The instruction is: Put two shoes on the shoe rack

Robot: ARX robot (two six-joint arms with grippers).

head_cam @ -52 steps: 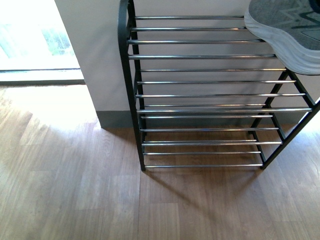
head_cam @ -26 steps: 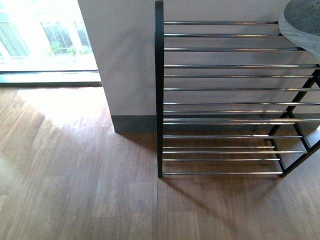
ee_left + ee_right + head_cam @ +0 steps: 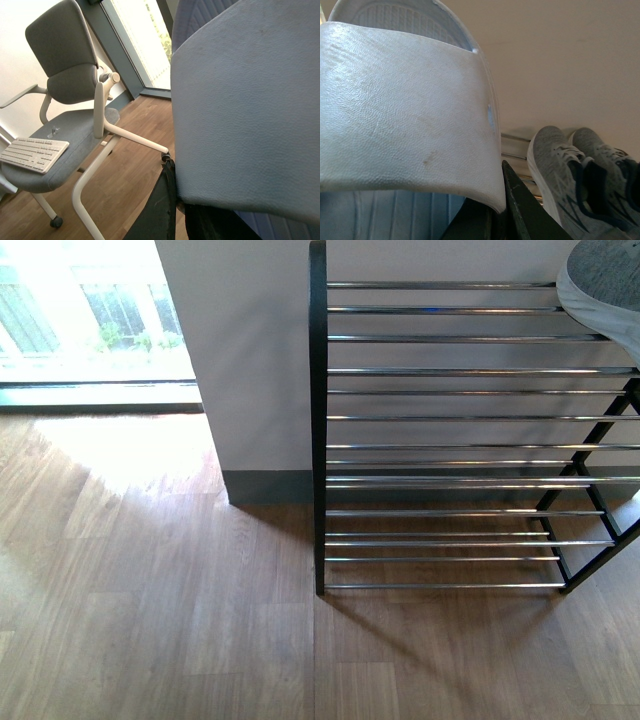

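the rack (image 3: 318, 390) stands straight ahead against the wall, a little toward the right side. two grey sneakers (image 3: 555, 170) already lie side by side on its top rods at the right end. their long axes run front to back and the toes point toward the wall. in the front view only one toe shows.

each wrist view is filled by one slide: a blue slide (image 3: 250, 110) at the left gripper (image 3: 160, 210) and a white slide (image 3: 405, 115) at the right gripper (image 3: 515, 210). only a dark piece of each gripper shows under the strap, so i cannot tell if the jaws are closed on it.

i judge that the right arm is nearer to the rack, because its camera sees the rods and the sneakers. the left camera looks at a chair (image 3: 65, 65) with a keyboard (image 3: 32, 152).

counted: two sneakers, two slides, one rack with four tiers.
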